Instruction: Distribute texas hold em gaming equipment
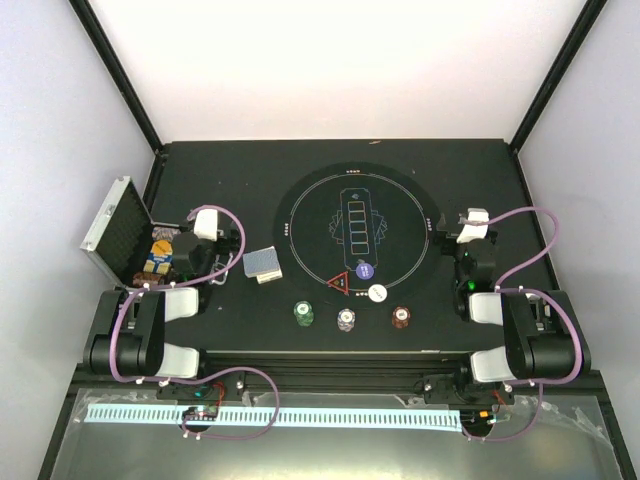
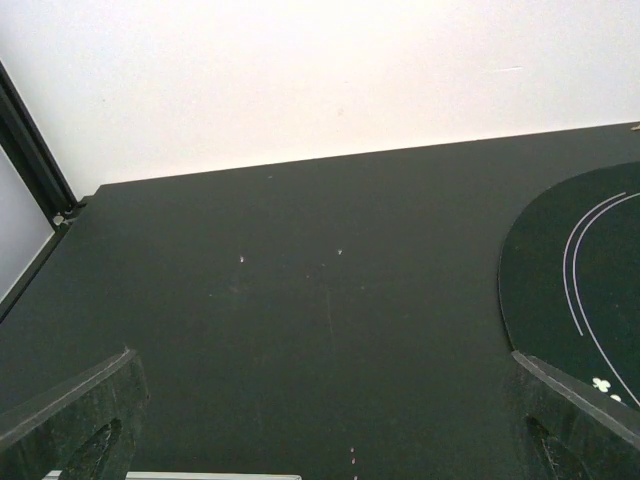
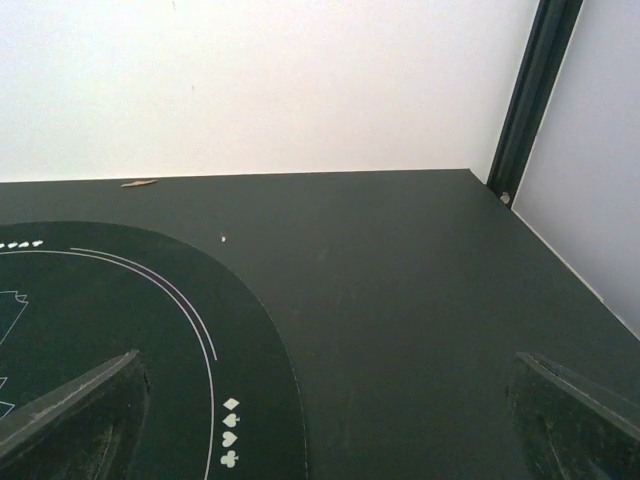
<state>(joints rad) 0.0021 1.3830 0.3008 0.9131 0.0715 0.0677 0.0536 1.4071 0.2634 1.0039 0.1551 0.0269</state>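
Bench (image 1: 480,180): open surface toward upper frame and right edge.
Case (image 1: 112,228): lid up, at left edge.
Mat (image 1: 355,225): round, centre.
Cards (image 1: 263,263): just left of mat.
Triangle (image 1: 339,282), purple disc (image 1: 365,270), white disc (image 1: 377,293): at mat's lower rim.
Chips (image 1: 346,320): three in a row below the mat.
Left tool (image 2: 320,400), right tool (image 3: 328,400): jaws spread wide, holding nothing, well above bench, flanking mat.

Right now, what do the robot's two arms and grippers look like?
The left arm and right arm are black with white link covers and looping lilac cables. The left gripper and right gripper each have two dark, wedge-shaped fingers.
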